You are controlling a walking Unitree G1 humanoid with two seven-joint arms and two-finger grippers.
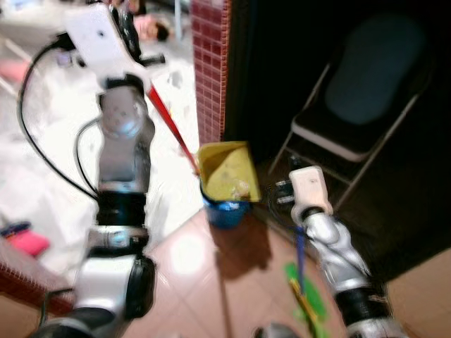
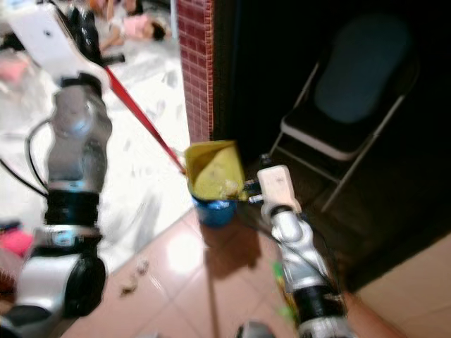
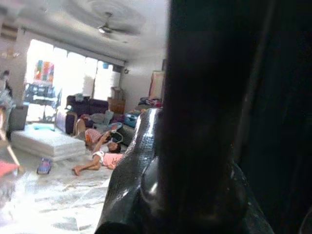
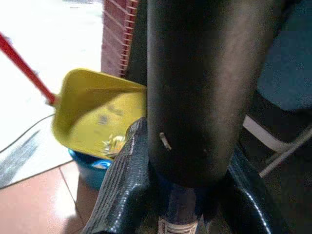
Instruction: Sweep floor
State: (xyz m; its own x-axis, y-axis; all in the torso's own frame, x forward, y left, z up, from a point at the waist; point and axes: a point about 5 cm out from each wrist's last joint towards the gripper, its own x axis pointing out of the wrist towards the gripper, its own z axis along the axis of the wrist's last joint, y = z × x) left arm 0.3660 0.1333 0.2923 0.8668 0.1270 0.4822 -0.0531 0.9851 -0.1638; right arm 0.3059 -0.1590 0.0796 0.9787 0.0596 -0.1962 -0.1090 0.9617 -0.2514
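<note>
A yellow dustpan [image 1: 225, 172] is tilted over a small blue bin [image 1: 225, 210], with bits of litter in its scoop. Its red handle [image 1: 169, 123] runs up to my raised left gripper [image 1: 130, 32], which is shut on the handle's top. My right gripper [image 1: 282, 191] sits just right of the bin, shut on a broom's dark handle [image 4: 195, 97]. The broom's blue shaft [image 1: 300, 253] drops to a green head [image 1: 306, 296] on the tiles. Crumbs [image 2: 134, 278] lie on the tile floor to the left.
A red brick pillar [image 1: 209, 70] stands right behind the bin. A dark folding chair [image 1: 366, 91] sits in the shade to the right. A person [image 3: 105, 158] lies on the pale floor far back. A pink item [image 1: 28, 243] lies at the left.
</note>
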